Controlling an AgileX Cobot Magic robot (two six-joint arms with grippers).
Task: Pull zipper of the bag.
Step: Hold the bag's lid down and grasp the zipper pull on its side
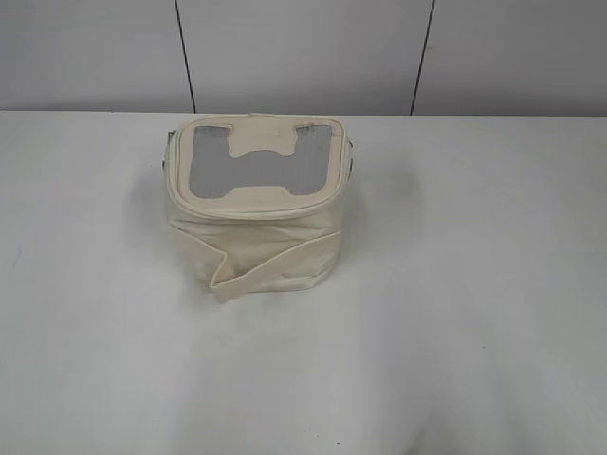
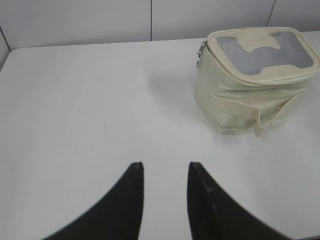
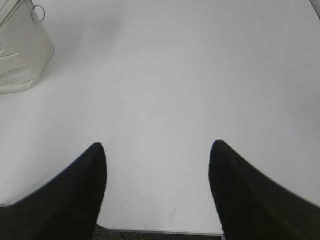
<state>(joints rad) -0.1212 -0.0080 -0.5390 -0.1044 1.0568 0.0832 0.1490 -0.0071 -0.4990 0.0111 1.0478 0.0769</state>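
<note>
Your cream bag [image 1: 256, 204] is sitting upright on the white bench [image 1: 474, 313], toward the far middle. Your left gripper [image 2: 165, 172] is hovering well above bare bench, well short of the bag, its fingers [image 2: 131, 195] parted slightly and holding nothing. Your right gripper [image 3: 157, 152] is hanging near the bench's front edge, fingers [image 3: 235, 175] spread wide, empty, the bag's metal ring [image 3: 38, 13] off to its far left.

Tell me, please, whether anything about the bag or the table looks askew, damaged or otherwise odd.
Nothing looks damaged or spilled. The cream bag stands upright on the white table. Its front strap hangs loose and creased, with one end jutting out at the base. Both grippers are open and away from the bag.
</note>
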